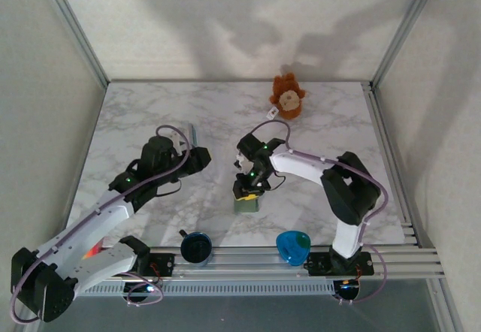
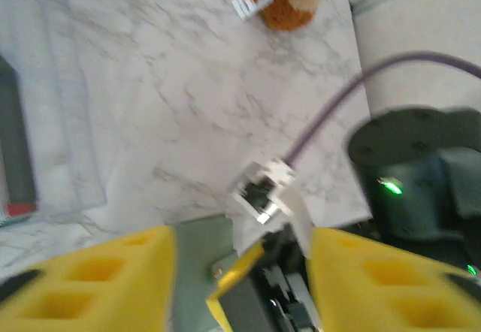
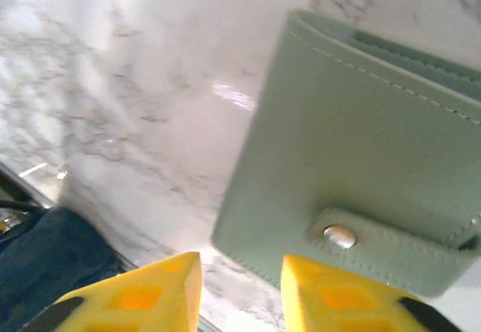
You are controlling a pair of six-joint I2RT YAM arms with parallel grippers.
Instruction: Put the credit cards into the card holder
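Note:
The card holder (image 3: 353,144) is a grey-green wallet lying folded shut on the marble table, its snap tab (image 3: 342,236) fastened. From above, the card holder (image 1: 246,205) lies near the table's front edge. My right gripper (image 3: 240,287) hovers open just off the wallet's near corner, with nothing between its yellow fingers (image 3: 143,298). From above, the right gripper (image 1: 247,191) stands right over the wallet. My left gripper (image 2: 240,272) is open and empty, pointing toward the right gripper and the wallet (image 2: 197,264). From above, the left gripper (image 1: 201,158) is to the wallet's left. The credit cards are hidden.
A clear plastic stand (image 2: 52,122) stands beneath and just behind the left gripper, with a dark panel and a thin red strip (image 2: 16,209) at its foot. A brown plush toy (image 1: 287,95) sits at the back. A dark blue cup (image 1: 196,247) and a bright blue object (image 1: 291,245) sit at the front rail.

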